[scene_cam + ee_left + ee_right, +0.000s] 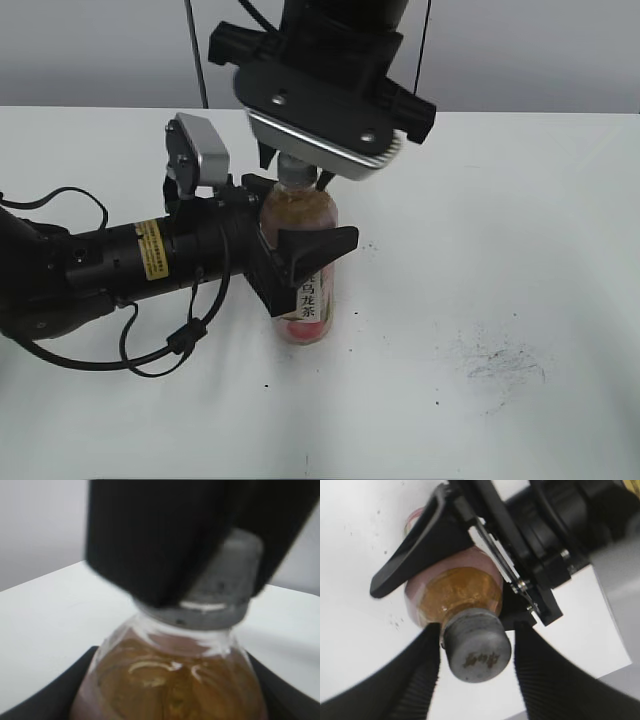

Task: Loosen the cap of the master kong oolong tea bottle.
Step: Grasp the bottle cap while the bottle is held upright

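The left gripper (290, 262) hugs the middle of the master kong oolong tea bottle (305, 300), which stands on the white table (520, 220). Above, the right gripper (475, 652) straddles the cap (476, 647).

In the exterior view the cap shows between the right gripper's fingers, and the left gripper (297, 262) covers the middle of the bottle (306, 300), so only part of its label shows. The left wrist view is blurred; a dark finger (160, 535) hides the top of the cap (222, 595), and the bottle's lower body is cut off by the bottom edge. The print on the cap in the right wrist view is too smeared to read.
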`<action>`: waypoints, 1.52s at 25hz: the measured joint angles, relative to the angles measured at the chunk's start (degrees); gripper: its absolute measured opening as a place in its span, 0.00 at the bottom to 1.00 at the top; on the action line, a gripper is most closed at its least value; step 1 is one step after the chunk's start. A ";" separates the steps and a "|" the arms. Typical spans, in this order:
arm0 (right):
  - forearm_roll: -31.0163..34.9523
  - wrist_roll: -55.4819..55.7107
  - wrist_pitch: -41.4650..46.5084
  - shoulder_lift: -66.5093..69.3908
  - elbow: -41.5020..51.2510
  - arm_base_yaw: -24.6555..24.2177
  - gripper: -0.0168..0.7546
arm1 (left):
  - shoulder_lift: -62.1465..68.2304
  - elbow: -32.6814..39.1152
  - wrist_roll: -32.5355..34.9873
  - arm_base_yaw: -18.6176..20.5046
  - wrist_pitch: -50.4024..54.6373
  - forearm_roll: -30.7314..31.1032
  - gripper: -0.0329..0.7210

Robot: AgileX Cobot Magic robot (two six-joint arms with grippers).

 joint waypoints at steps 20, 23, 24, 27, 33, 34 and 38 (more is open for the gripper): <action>-1.63 131.66 0.11 0.06 0.00 0.00 0.74 | 0.00 0.00 -0.25 0.00 0.00 -0.33 0.63; -1.63 140.86 0.16 0.06 0.00 0.00 0.74 | 0.00 0.00 -0.25 0.00 0.05 -0.33 0.63; -1.63 142.42 0.16 0.06 0.00 0.00 0.74 | 0.00 0.00 -0.25 0.00 0.05 -0.33 0.63; -1.61 146.44 0.16 0.06 0.00 0.00 0.69 | 0.00 0.00 -0.25 0.00 0.05 -0.27 0.63; -1.79 148.34 0.16 0.06 0.00 0.24 0.54 | 0.00 0.00 -0.25 0.00 0.05 -0.27 0.63; -1.80 148.00 0.16 0.06 0.00 0.29 0.50 | 0.00 0.00 -0.25 0.00 0.05 -0.27 0.63; -1.65 143.43 0.16 0.06 0.00 0.52 0.39 | 0.00 0.00 -0.19 0.00 0.16 -0.22 0.63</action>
